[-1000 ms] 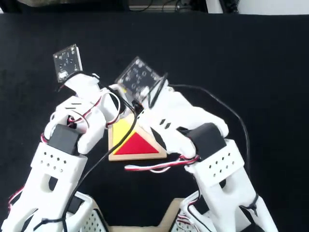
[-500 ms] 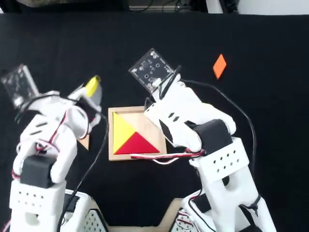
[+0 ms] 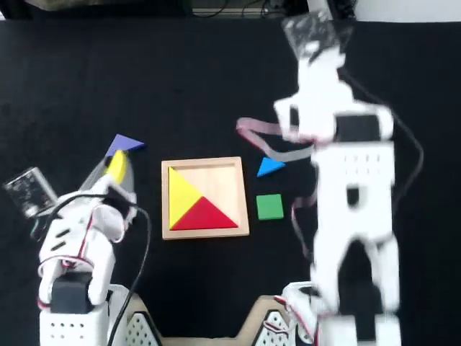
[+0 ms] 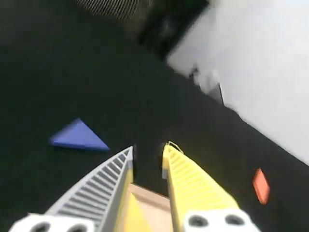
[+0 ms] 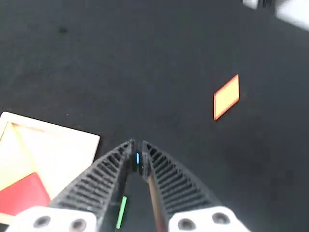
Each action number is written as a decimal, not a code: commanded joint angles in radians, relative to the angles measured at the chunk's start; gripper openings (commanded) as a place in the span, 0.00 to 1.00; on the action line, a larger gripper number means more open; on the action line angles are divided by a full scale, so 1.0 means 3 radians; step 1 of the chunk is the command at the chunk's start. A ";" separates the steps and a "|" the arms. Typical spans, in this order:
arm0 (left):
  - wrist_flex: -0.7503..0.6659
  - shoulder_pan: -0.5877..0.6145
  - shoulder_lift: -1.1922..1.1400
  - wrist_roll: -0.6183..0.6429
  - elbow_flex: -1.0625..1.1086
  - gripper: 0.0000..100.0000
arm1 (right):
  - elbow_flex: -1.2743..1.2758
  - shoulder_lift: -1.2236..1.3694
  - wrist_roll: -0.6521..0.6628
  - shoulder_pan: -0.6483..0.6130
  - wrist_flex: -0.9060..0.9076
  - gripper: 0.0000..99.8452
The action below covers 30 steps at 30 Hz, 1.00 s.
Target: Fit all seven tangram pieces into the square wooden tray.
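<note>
The square wooden tray [image 3: 241, 194] sits mid-table with a yellow triangle [image 3: 181, 193] and a red triangle [image 3: 207, 215] in it. A dark blue triangle [image 3: 126, 144] lies to its upper left. A small light blue triangle [image 3: 270, 167] and a green square [image 3: 270, 207] lie just right of the tray. My left gripper [image 3: 115, 164] hovers left of the tray, near the dark blue triangle [image 4: 79, 137], open [image 4: 148, 149] and holding nothing. My right gripper [image 5: 138, 145] is shut and empty, raised above the table right of the tray [image 5: 58, 145]. An orange parallelogram [image 5: 226, 96] lies beyond it.
The right arm [image 3: 338, 144] stands tall at the right of the table, blurred. The orange parallelogram [image 4: 260, 185] also lies far off in the left wrist view. Black cloth covers the table; a pale wall lies past its far edge.
Both arms have pulled away from the tray: the left one back to the left, the right one up and to the right. The small blue triangle and green square are now uncovered.
</note>
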<state>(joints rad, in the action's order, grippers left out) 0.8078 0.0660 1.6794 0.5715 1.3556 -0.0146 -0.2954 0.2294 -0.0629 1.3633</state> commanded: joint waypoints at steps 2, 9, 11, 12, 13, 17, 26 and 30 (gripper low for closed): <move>0.0465 0.0386 0.0128 -0.0573 -0.0028 0.11 | -0.2284 0.1685 -0.0245 0.0107 0.0813 0.02; 0.0471 0.0355 0.0128 -0.1227 0.0207 0.11 | -0.4621 0.3521 -0.0343 0.0358 0.1197 0.09; 0.0476 0.0350 0.0123 -0.1227 0.0217 0.11 | -0.5071 0.3987 -0.0261 0.0532 0.1100 0.03; 0.0481 0.0361 0.0123 -0.1227 0.0222 0.11 | -0.5240 0.4202 -0.0215 0.0619 0.1033 0.01; 0.0501 0.0361 0.0123 -0.1227 0.0228 0.11 | -0.5393 0.4406 -0.0164 0.0690 0.0987 0.01; 0.0517 0.0345 0.0123 -0.1222 0.0263 0.11 | -0.5490 0.4984 0.0118 0.0808 0.0593 0.01; 0.0445 0.0345 0.0138 -0.1222 0.0381 0.11 | -0.5363 0.5726 0.0281 0.1095 -0.0808 0.01; 0.0445 0.0340 0.0143 -0.1222 0.0396 0.11 | -0.5153 0.5981 0.0455 0.1110 -0.1192 0.01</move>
<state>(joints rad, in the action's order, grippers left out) 0.9597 0.1703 1.7177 0.2125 1.4784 -1.5858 1.4753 0.3030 0.2593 1.1178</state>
